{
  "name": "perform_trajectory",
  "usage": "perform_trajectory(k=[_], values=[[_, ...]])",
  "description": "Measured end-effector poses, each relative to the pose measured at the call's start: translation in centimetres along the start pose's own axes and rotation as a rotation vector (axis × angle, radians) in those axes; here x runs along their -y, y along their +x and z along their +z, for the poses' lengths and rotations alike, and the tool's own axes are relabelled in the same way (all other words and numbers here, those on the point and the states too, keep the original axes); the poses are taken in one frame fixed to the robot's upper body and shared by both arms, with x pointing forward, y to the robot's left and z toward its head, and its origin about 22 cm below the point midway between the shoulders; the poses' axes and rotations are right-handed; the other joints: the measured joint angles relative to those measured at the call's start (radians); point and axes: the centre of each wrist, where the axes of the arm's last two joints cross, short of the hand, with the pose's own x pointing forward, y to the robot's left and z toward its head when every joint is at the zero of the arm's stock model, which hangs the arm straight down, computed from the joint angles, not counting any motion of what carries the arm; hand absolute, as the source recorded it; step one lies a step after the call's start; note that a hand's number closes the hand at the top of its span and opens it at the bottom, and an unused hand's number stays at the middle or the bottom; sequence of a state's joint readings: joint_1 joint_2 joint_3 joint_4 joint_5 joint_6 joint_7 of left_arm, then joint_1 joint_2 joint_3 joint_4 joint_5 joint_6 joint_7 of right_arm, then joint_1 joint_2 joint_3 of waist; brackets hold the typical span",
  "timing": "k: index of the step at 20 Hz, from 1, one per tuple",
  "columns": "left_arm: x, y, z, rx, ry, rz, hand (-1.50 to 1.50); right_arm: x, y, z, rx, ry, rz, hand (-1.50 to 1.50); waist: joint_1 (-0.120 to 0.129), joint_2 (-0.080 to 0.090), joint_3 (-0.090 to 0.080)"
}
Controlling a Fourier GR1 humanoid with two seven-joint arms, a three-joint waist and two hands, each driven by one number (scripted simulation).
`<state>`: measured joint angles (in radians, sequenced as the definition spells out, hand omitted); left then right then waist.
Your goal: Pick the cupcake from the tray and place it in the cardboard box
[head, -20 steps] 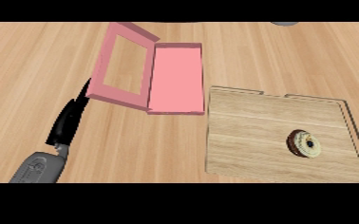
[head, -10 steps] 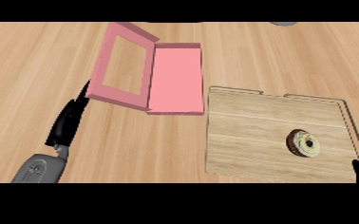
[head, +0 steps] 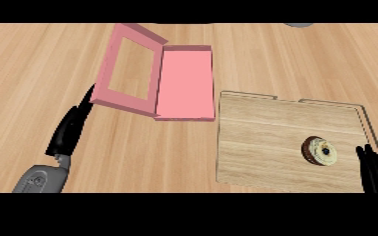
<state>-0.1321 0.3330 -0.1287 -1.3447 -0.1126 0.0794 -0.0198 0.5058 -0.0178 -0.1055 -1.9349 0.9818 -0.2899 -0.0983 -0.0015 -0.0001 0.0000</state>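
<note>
1. The left hand (head: 68, 130) lies flat on the counter (head: 148, 155) at the left. Its fingers are straight and hold nothing.
2. Its fingertips point up at the pink cardboard box (head: 184, 85), close to the corner of the open lid (head: 122, 101).
3. The right hand (head: 367, 167) peeks in at the right edge. Its fingers are straight and hold nothing.
4. The cupcake (head: 322, 151) sits on the wooden tray (head: 266, 145), just beside the right hand's fingers.
5. The tray lies right of the box, near its lower corner.
</note>
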Motion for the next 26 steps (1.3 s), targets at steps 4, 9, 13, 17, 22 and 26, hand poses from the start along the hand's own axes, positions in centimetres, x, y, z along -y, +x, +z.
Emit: perform_trajectory(k=[4, 9, 13, 17, 22, 26], values=[[-0.2, 0.0, -0.3, 0.003, 0.0, -0.002, 0.0, 0.2, 0.4, -0.7, -0.005, 0.015, 0.007, -1.5, -0.001, 0.0, 0.0], [-0.2, -0.2, -0.1, 0.002, 0.002, -0.006, 0.0, -0.9, 1.0, -1.6, -0.021, 0.016, 0.025, -1.5, 0.0, 0.0, 0.0], [-0.4, 0.0, -0.6, 0.002, 0.002, -0.004, 0.0, -1.7, 0.6, -2.7, -0.021, 0.018, 0.022, -1.5, -0.001, -0.001, -0.002], [0.0, -0.5, -0.3, 0.002, -0.002, -0.005, 0.0, -2.1, 0.8, -3.6, -0.013, 0.038, 0.014, -1.5, -0.002, -0.003, -0.006], [-0.7, 0.2, -0.1, 0.008, -0.004, -0.001, 0.0, -2.7, 0.8, -4.2, -0.007, 0.053, 0.0, -1.5, -0.002, -0.005, -0.01], [-0.5, 0.0, 0.1, 0.007, -0.003, -0.002, 0.0, -3.5, 0.4, -5.4, -0.004, 0.055, -0.002, -1.5, -0.002, -0.007, -0.014]])
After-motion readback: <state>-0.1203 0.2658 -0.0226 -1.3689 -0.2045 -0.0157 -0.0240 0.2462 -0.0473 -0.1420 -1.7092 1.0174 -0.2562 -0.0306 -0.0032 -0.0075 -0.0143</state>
